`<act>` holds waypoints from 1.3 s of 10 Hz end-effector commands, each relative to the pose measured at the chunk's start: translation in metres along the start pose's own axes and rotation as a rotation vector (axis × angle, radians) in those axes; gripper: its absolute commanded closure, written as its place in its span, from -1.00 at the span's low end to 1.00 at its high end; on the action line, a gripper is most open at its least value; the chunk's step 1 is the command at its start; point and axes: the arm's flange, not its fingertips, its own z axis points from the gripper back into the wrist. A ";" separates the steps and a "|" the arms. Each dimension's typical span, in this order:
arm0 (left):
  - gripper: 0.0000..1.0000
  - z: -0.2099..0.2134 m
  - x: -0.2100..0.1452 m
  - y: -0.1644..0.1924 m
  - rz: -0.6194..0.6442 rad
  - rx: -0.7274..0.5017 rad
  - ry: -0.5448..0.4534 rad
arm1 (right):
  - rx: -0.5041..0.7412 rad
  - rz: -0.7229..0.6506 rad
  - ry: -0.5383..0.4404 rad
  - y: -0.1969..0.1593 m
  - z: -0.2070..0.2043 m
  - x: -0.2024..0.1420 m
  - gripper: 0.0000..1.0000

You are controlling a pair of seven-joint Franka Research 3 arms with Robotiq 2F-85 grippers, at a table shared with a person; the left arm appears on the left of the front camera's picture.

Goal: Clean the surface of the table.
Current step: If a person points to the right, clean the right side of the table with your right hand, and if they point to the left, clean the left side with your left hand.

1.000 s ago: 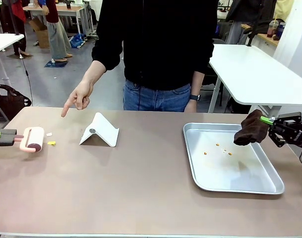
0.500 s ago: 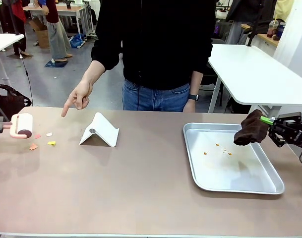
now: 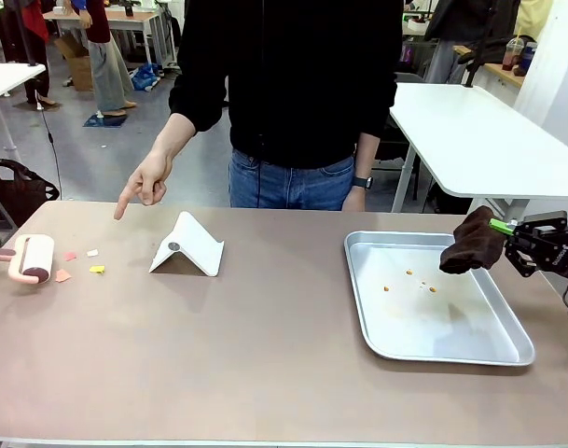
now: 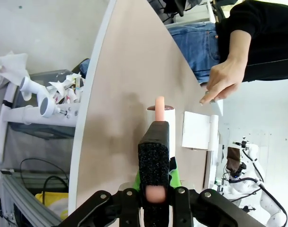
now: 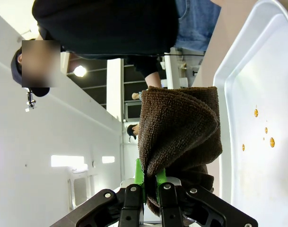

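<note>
We judge the cleaning barely begun: small coloured paper scraps (image 3: 96,269) lie on the large brownish-taupe table (image 3: 265,364) near its left end, just beside the pink-handled white lint roller (image 3: 36,259) clamped in our left gripper (image 4: 153,170). Our right gripper (image 5: 150,182) pinches a folded dark brown cloth (image 3: 472,241) over the shallow silver tray (image 3: 451,353), where orange specks (image 3: 409,273), perhaps crumbs, lie unwiped.

Left gripper (image 4: 154,189), clamped on roller (image 3: 34,259): scraps (image 3: 97,269) just past the roller, then stand (image 3: 187,245) blocks the straight line. Person's hand (image 3: 145,182) hangs over the far edge, above the scraps. Table (image 3: 265,364) bare on the stand's near side, open across to tray (image 3: 360,299).
Right gripper (image 5: 150,182), clamped on cloth (image 3: 470,241): tray rim close below, crumbs (image 3: 409,273) mid-tray.
</note>
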 end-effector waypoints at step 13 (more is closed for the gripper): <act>0.55 -0.105 -0.012 -0.030 0.055 0.068 0.155 | 0.004 -0.009 0.004 0.009 -0.002 -0.001 1.00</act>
